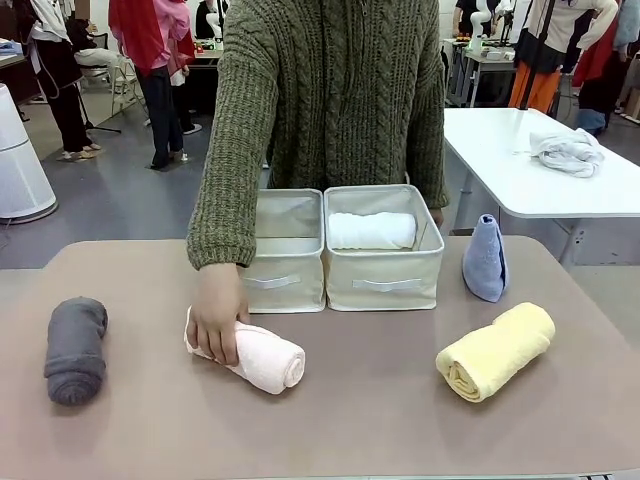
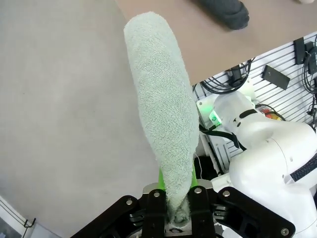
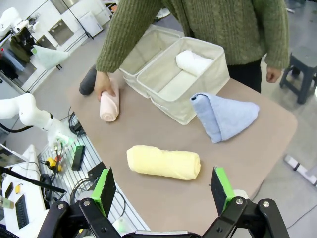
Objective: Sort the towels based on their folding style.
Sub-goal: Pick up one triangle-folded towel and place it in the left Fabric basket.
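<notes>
Pinched by one end in the left gripper (image 2: 177, 191) at the bottom centre of its wrist view, the pale green cone towel (image 2: 161, 99) is judged light and limp. The right gripper (image 3: 162, 191) is spread wide at the lower edge, below the yellow roll (image 3: 163, 162), which is judged best squeezed mid-length.

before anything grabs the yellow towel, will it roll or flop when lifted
The yellow towel lies as a roll on its side on the table, so a sideways push probably rolls it. Its thick terry looks soft, so it likely sags when lifted; the spiral end might loosen.
</notes>
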Tool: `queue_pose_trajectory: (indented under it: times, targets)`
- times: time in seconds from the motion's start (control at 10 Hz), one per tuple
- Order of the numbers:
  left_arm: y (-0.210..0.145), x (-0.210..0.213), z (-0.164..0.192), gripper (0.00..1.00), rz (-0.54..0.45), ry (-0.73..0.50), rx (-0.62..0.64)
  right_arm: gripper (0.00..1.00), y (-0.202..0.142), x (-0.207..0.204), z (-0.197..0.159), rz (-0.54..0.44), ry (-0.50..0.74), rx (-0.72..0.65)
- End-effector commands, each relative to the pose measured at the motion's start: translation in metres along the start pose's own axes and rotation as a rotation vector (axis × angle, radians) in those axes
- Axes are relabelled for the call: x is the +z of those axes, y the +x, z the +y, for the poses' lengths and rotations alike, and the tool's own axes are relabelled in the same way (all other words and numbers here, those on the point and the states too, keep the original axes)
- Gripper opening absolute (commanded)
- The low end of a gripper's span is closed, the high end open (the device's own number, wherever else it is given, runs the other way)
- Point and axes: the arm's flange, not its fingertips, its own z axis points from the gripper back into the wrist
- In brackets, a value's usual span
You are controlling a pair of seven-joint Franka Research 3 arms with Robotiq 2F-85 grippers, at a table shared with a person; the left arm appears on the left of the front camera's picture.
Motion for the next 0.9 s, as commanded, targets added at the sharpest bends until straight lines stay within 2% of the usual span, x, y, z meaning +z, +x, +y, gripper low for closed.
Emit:
queue_pose_trajectory:
  times: [0.0, 0.5, 0.8]
  targets:
    - [0.005, 0.008, -0.003, 0.15, -0.021, 0.001, 0.013, 1.00, 0.000, 0.000, 0.000, -0.012, 0.010, 0.017]
    - [0.017, 0.015, -0.005, 0.15, -0.020, 0.013, 0.017, 1.00, 0.000, 0.000, 0.000, -0.012, 0.010, 0.017]
    - [0.038, 0.028, -0.023, 0.15, -0.024, 0.060, 0.003, 1.00, 0.000, 0.000, 0.000, -0.012, 0.010, 0.017]
